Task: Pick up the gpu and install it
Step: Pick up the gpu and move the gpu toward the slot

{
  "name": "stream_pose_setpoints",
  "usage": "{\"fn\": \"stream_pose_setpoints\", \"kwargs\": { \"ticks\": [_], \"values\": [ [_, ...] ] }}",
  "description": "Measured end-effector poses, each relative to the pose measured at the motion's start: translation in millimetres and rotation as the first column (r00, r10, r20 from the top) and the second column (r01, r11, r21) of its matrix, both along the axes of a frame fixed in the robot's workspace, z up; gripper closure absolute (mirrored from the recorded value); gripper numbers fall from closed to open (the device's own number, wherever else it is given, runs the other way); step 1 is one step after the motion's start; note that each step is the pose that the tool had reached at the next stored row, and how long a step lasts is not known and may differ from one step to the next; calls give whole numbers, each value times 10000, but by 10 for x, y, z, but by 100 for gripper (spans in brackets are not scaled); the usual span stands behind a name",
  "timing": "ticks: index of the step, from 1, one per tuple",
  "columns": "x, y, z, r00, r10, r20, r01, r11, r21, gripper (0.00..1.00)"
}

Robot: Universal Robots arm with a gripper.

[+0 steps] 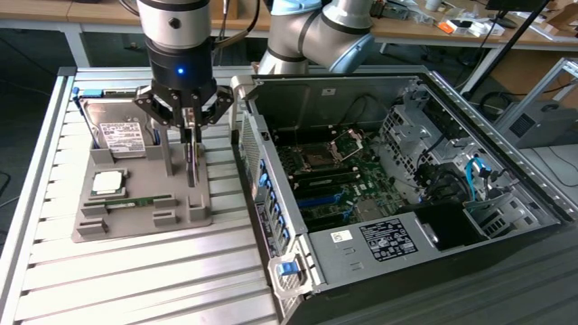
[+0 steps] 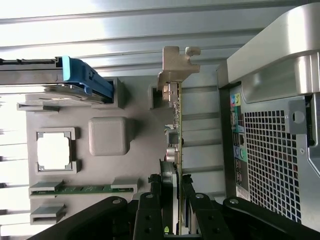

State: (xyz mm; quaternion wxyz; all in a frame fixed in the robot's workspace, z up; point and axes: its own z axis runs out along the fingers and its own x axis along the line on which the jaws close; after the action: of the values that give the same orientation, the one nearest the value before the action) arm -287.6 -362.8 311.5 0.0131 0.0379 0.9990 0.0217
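Setting: workshop, ribbed metal table [image 1: 135, 284], cluttered workbench [image 1: 424, 30] behind.

Item 1, gpu [image 1: 191, 161]: thin card seen edge-on, upright, over the side of the grey tray [image 1: 145, 220] nearest the computer case [image 1: 298, 101]. The wrist view shows its metal bracket [image 2: 177, 65] at the far end, reaching just past the tray's edge. Whether its lower edge touches the tray cannot be told.

Item 2, gripper [image 1: 189, 125]: points straight down, jaws drawn in to a narrow gap and clamped on the card's two faces, fingers [image 2: 150, 200] on either side of it.

Item 3, tray contents: hard drive [image 1: 122, 135] with white label at the back, square processor [image 1: 107, 180] in its pocket, green memory stick [image 1: 135, 201] lying flat towards the front.

Item 4, computer case: lies open on the exterior view's right, just beside the tray, motherboard [image 1: 334, 183] exposed.
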Motion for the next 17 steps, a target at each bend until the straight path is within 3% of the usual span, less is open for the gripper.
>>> {"fn": "stream_pose_setpoints", "kwargs": {
  "ticks": [17],
  "values": [
    [0, 0, 112, 10000, 0, -1, 0, 10000, -1, 73]
  ]
}}
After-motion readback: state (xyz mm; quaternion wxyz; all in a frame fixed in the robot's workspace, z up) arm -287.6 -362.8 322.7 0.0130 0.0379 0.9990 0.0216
